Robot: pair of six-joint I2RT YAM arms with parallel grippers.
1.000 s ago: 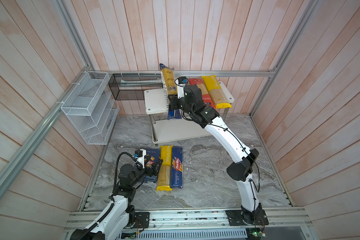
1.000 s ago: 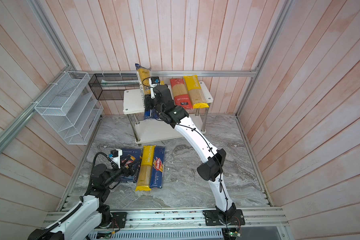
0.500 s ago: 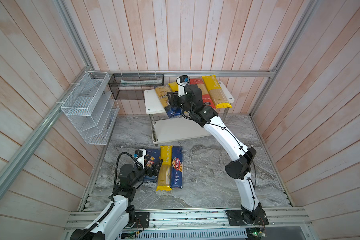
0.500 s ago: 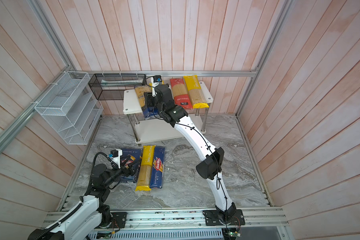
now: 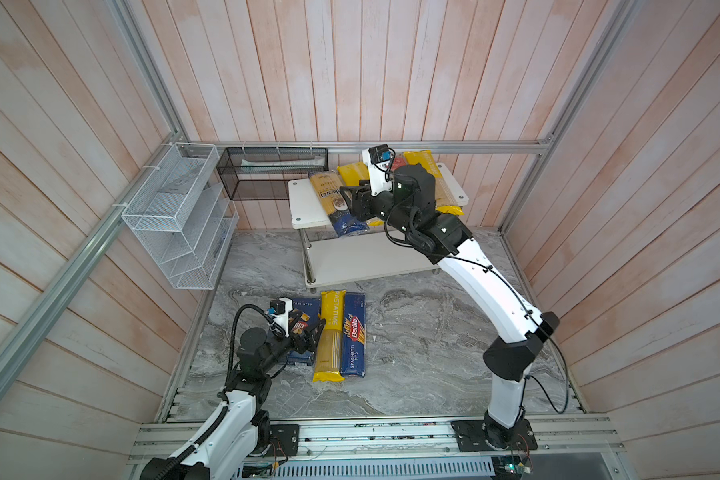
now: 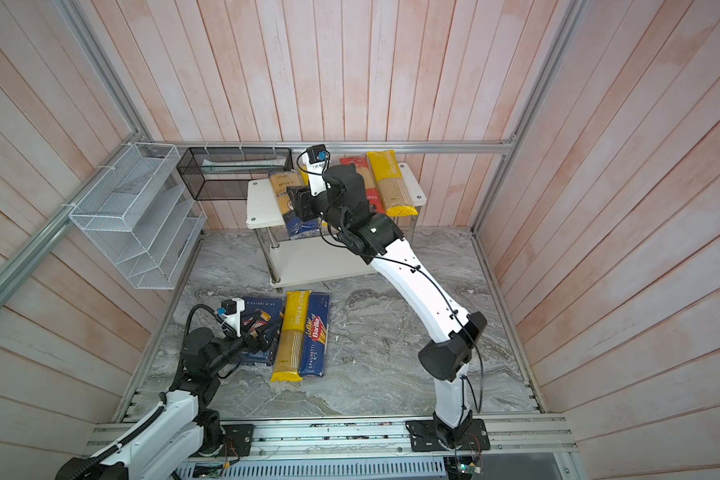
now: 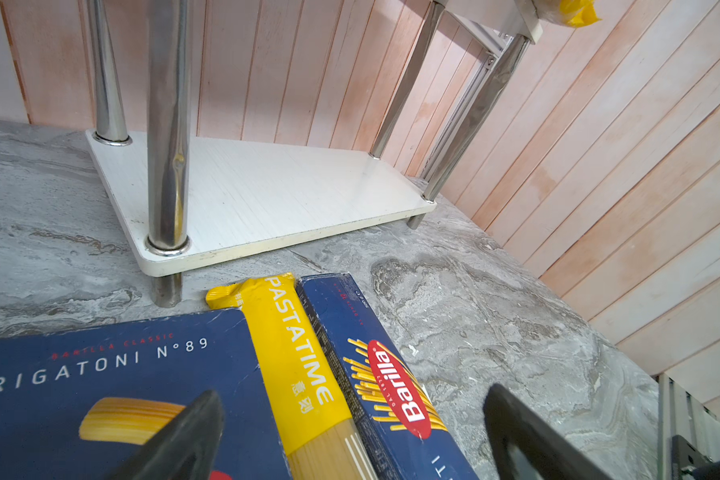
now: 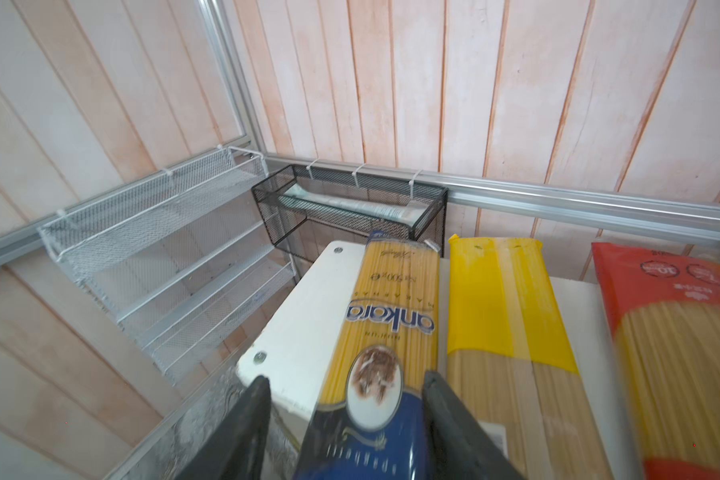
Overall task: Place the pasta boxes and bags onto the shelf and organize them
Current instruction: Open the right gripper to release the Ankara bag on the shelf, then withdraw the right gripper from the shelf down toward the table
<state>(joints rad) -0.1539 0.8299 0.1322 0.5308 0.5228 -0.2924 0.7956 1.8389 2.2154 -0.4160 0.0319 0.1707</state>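
Left gripper [image 7: 352, 392] is hovering, jaws spread apart, over my wide Barilla box [image 7: 113, 386], which is lying on the floor [image 7: 474, 291]. A PASTATIME bag [image 7: 304, 370] and the Spaghetti box [image 7: 391, 399] are lying alongside it. My right gripper [image 8: 346, 376] is straddling the ankara bag [image 8: 391, 307] on the shelf [image 8: 304, 316] top board, jaws parted and one finger clear of it. A yellow bag [image 8: 504, 307] and a red bag [image 8: 674, 332] are lying beside it.

Four bags [image 6: 391, 183] lie abreast atop the shelf [image 6: 258, 203]; before it, two boxes [image 6: 314, 336] flank another bag [image 6: 294, 332]
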